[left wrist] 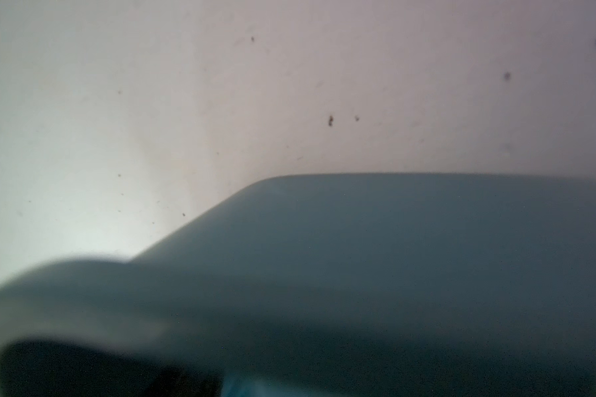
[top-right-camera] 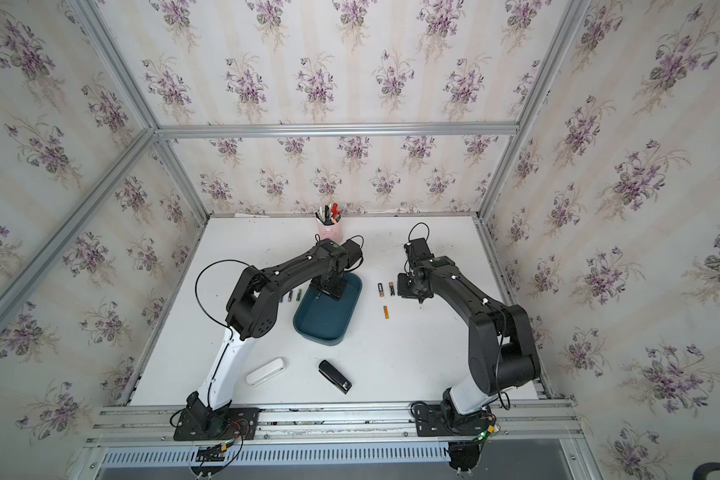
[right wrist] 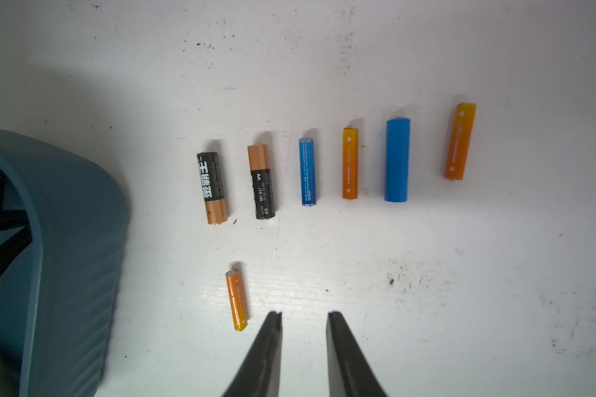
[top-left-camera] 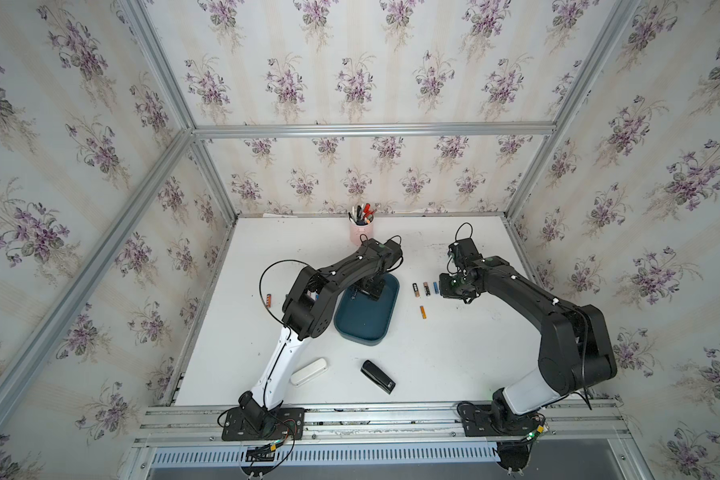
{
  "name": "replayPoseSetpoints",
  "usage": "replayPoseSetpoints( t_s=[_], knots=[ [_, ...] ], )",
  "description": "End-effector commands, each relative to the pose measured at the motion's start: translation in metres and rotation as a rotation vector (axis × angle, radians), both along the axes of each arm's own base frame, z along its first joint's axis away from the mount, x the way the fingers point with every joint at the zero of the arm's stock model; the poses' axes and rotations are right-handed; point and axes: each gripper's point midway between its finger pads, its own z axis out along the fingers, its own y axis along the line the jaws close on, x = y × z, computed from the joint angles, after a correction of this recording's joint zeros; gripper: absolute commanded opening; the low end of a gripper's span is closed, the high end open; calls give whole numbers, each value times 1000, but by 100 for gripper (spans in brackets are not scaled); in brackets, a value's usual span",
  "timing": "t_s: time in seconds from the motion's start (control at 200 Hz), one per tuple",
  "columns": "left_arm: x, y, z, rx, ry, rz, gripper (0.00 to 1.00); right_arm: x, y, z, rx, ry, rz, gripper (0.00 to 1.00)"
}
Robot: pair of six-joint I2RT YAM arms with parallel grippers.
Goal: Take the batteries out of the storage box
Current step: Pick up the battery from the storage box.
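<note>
The left arm (top-left-camera: 341, 270) reaches forward and inward from its base with the elbow raised. Its wrist bends down so the left gripper (top-left-camera: 366, 291) points downward, and its jaws cannot be made out. The right arm (top-left-camera: 516, 291) bends inward too, and the right gripper (right wrist: 305, 314) hangs with its two fingers slightly parted and empty.

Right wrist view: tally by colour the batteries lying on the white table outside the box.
Black-and-copper batteries: 2
Blue batteries: 2
Orange batteries: 3
Total: 7
</note>
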Motion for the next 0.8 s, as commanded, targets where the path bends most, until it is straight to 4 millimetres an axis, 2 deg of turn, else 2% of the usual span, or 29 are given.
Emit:
replayPoseSetpoints(
  t_s=[0.0,0.135,0.33,0.35,0.56,0.794],
  knots=[
    [-12,-8,-10,-69,66,22,64,0,-3,5,-15,-7,3,28],
    [-15,-8,-16,-94,91,37,60,1,-3,5,-16,-6,4,28],
    [-18,-11,-14,-121,102,44,56,3,-4,8,-17,-14,2,27],
    [-18,-10,-14,-123,104,47,52,3,-3,8,-14,-16,1,27],
    [-21,-12,-21,-135,137,55,35,5,-3,10,-14,-20,0,27],
    [-24,-23,-25,-216,179,76,25,6,-2,9,-11,-19,1,27]
  ],
)
